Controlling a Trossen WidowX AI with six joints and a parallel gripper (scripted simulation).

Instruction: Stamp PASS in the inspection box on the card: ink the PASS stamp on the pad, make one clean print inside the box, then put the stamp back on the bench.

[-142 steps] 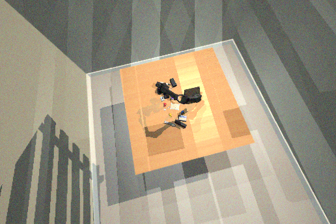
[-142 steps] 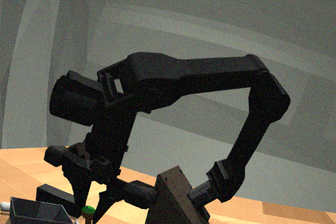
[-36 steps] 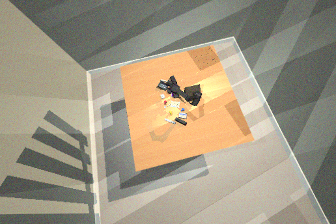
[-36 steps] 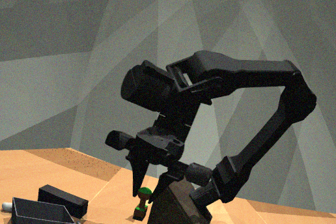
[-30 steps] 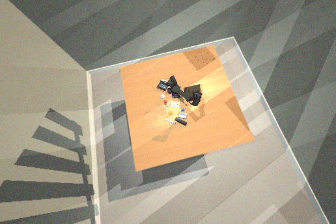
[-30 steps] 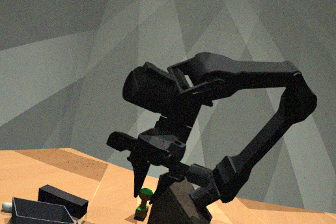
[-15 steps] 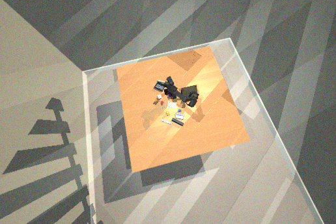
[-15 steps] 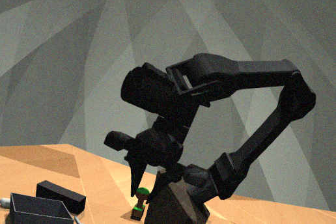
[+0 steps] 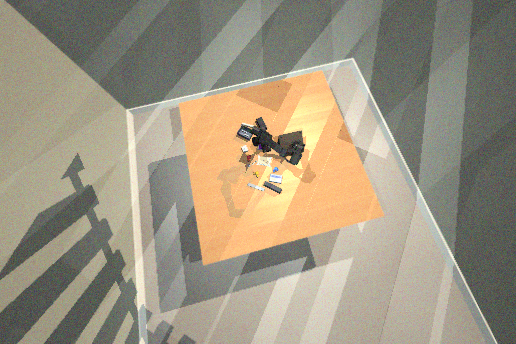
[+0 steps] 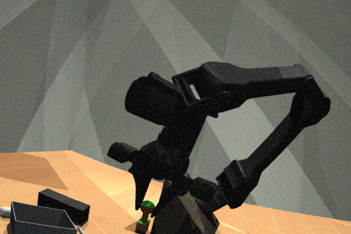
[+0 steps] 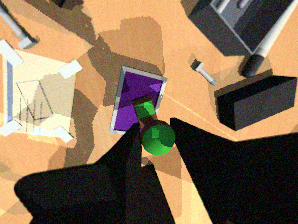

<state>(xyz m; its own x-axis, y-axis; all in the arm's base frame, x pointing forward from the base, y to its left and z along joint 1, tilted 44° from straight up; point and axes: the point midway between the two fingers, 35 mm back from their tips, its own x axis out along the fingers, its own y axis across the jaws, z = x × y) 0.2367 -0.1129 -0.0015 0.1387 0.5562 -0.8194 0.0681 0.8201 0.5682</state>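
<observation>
My gripper [image 10: 145, 211] [image 11: 154, 125] is shut on the PASS stamp, holding it by its round green knob. The stamp [image 10: 147, 205] [image 11: 158, 140] has a brown body and a small base with green on it. In the wrist view its base overlaps the lower part of the purple ink pad [image 11: 142, 82], which has a grey rim; whether they touch I cannot tell. The cream card [image 11: 62, 92] [image 9: 265, 160] lies left of the pad in the wrist view, with taped corners and a thin box outline. The face under the stamp is hidden.
A dark open tray [image 11: 220, 32] [image 10: 41, 220] and a black block [image 11: 257, 102] [image 10: 62, 206] stand right of the pad in the wrist view. A small bolt [image 11: 205, 73] lies between pad and block. Another bolt [image 11: 20, 32] lies above the card.
</observation>
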